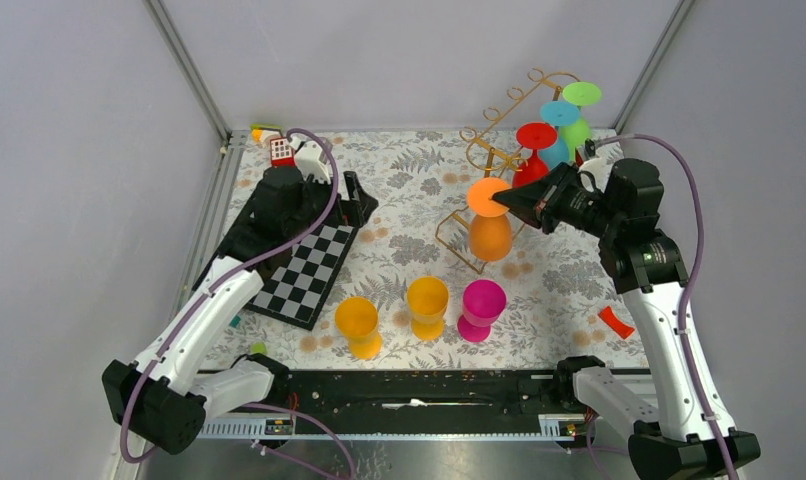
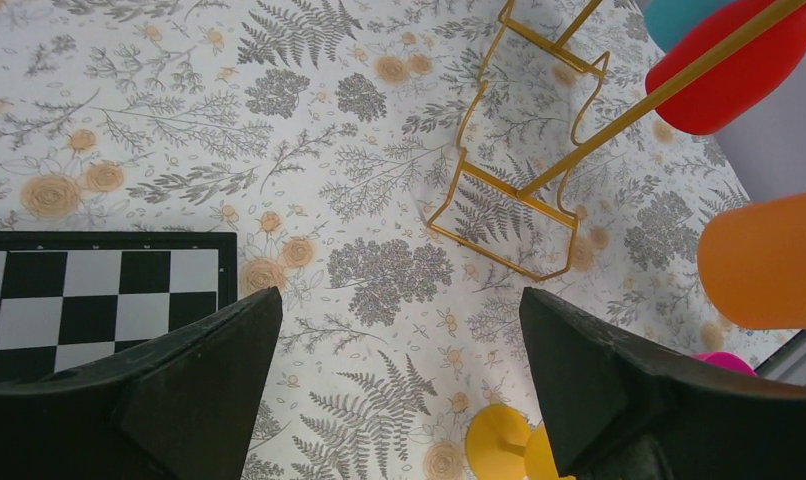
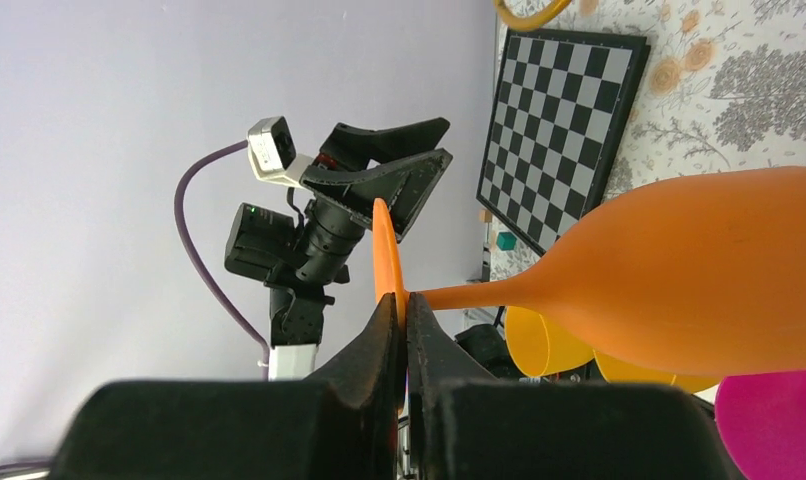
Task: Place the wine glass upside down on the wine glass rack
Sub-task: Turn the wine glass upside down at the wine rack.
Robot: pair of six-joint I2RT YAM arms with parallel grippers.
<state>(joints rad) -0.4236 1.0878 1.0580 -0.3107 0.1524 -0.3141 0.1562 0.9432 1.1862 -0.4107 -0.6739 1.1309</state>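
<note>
My feeds are bright and even, with soft light from above. Around the wine glass rack (image 1: 492, 152) the top view is crisp, and the shadows at its base are faint. The left gripper (image 2: 399, 295) and right gripper (image 3: 403, 305), close to their lenses, read dark and soft-edged.

Wine glass (image 1: 490, 235) x7, rack (image 2: 679, 90) x1, chessbd (image 1: 309, 275) x1

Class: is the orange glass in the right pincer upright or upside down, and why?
Upside down: the orange glass has foot on top, bowl below; right pincer pinches the foot.
</note>
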